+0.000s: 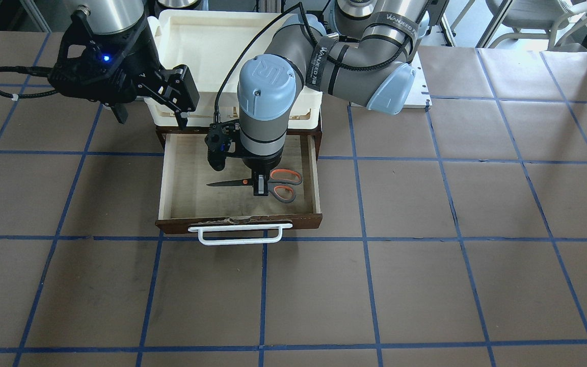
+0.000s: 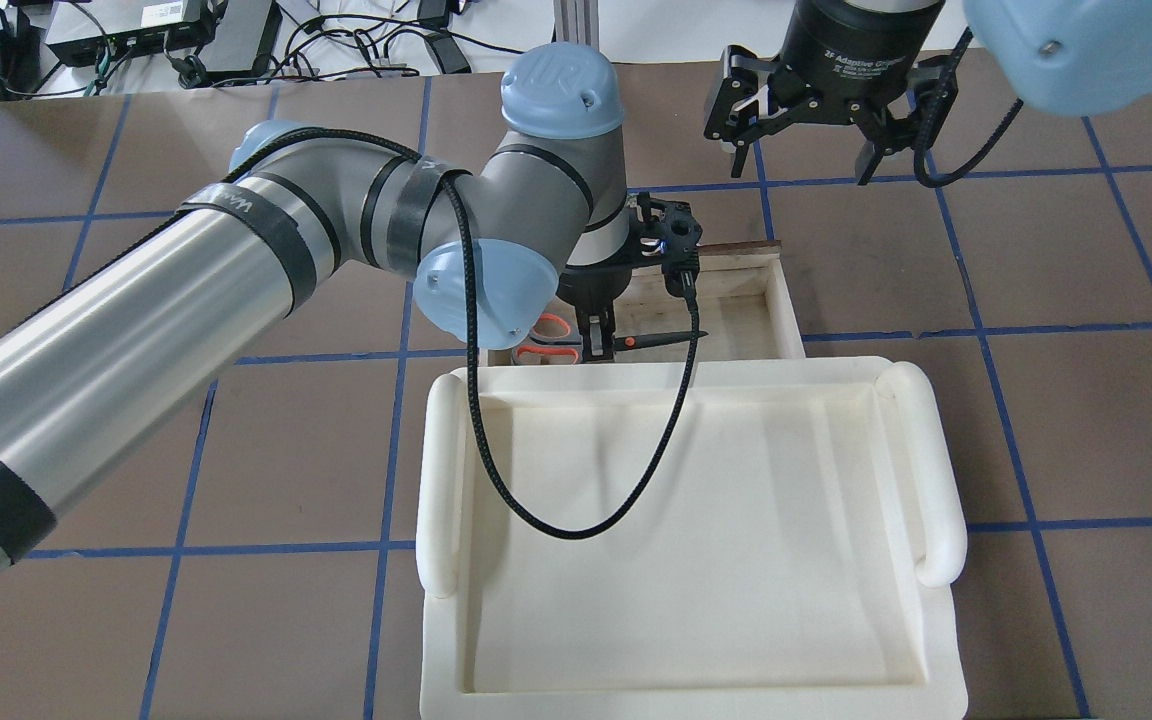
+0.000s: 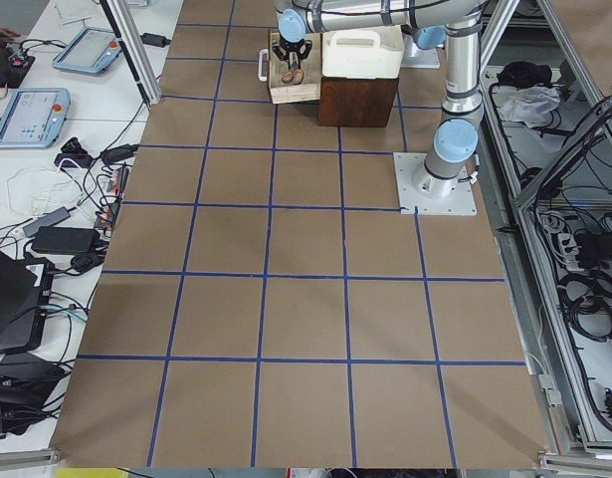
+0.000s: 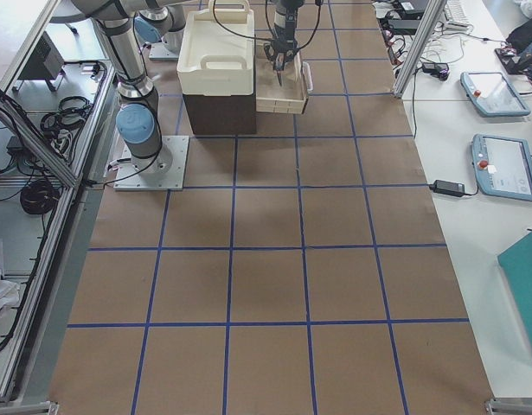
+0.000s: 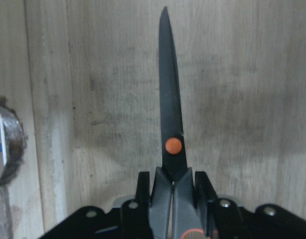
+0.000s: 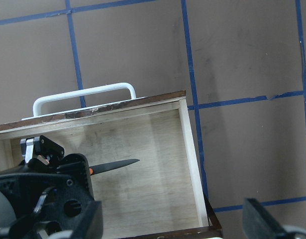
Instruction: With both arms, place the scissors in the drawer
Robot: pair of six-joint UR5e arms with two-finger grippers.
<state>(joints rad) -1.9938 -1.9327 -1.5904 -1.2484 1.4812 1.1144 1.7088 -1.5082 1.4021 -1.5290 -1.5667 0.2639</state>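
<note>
1. Step in hand: placement. The left gripper (image 1: 260,187) reaches straight down into the open drawer (image 1: 162,183). It is clamped narrow on the scissors (image 1: 230,182) just behind the orange pivot. The blades are closed and lie level along the drawer's width.
2. Location: the scissors are inside the drawer, near the middle of its pale floor and clear of all four walls.
3. The right gripper (image 2: 801,170) hangs with its fingers spread wide and holds nothing. It is off to the drawer's side, apart from the white handle (image 1: 240,234).
4. Next move, in my judgement: the left gripper needs to release, then lift straight up so the loops are not dragged. The drawer is not yet pushed shut, which is likely work for the right arm.
5. Not determinable: whether the scissors rest on the floor or sit just above it.
6. Obstructions: the cream tray (image 2: 441,480) hides most of the drawer from overhead. The left wrist view cuts off the handle loops. Both side views are too small for detail.
</note>
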